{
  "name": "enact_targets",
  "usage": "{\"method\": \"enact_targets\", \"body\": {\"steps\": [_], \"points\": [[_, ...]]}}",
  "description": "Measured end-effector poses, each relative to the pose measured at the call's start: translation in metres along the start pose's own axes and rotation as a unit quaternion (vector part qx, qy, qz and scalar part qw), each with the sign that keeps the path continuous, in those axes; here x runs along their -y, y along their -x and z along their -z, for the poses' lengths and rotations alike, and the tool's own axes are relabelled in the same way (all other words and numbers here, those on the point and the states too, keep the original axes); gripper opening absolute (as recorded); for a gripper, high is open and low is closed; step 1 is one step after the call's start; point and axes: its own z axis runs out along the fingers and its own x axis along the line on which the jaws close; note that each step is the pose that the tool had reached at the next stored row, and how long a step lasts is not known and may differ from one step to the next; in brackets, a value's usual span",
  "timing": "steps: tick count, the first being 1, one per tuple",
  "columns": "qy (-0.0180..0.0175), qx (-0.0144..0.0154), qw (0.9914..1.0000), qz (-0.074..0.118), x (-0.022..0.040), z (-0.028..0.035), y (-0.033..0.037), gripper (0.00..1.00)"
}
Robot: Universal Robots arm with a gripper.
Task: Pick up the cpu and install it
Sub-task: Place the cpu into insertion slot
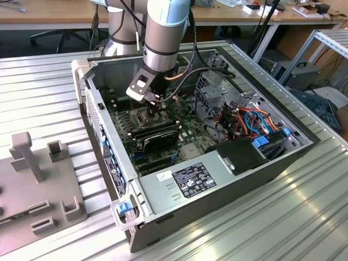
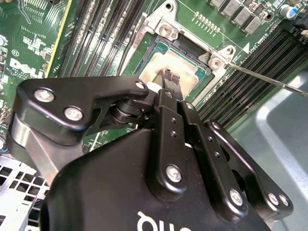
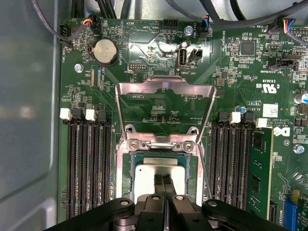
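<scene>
The cpu [image 3: 147,169] lies flat in the dark socket [image 3: 129,169] on the green motherboard, its dull silver top showing in both wrist views [image 2: 153,68]. My gripper [image 3: 162,182] hangs directly over it, the two black fingers [image 2: 169,78] pressed together with their tips at or just above the chip's top. Nothing is held between them. The shiny retention frame [image 3: 166,103] is swung open beyond the socket. In the exterior view my gripper [image 1: 154,106] reaches down into the open computer case [image 1: 272,163].
Memory slots flank the socket, with a green module [image 3: 255,166] in one. A thin wire lever [image 2: 264,79] stands beside the socket. Cables and a drive cage [image 1: 244,117] fill the case's far side. A grey fixture [image 1: 38,185] sits at the exterior view's left.
</scene>
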Motion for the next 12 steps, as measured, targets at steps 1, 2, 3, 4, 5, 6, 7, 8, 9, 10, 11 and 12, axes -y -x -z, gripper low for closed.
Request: {"method": "enact_targets", "body": {"steps": [1,2,3,4,5,6,7,8,9,10,11,12], "points": [[0.0,0.0,1.0,0.0,0.0,0.0,0.0,0.11],[0.0,-0.0001,1.0,0.0,0.0,-0.0001,0.0,0.11],[0.0001,-0.0001,1.0,0.0,0.0,-0.0002,-0.0001,0.11],[0.0001,-0.0001,1.0,0.0,0.0,-0.0002,-0.0001,0.11],[0.0001,-0.0001,1.0,0.0,0.0,-0.0005,0.0,0.11],[0.0,0.0,1.0,0.0,0.0,-0.0013,0.0,0.11],[0.0,0.0001,1.0,0.0,0.0,-0.0015,0.0001,0.11],[0.0,0.0,1.0,0.0,0.0,-0.0017,0.0,0.11],[0.0,0.0,1.0,0.0,0.0,-0.0018,0.0,0.11],[0.0,-0.0001,1.0,0.0,0.0,-0.0018,0.0,0.11],[0.0,-0.0001,1.0,0.0,0.0,-0.0023,0.0,0.11],[0.0,0.0,1.0,0.0,0.0001,-0.0024,0.0,0.11]]}}
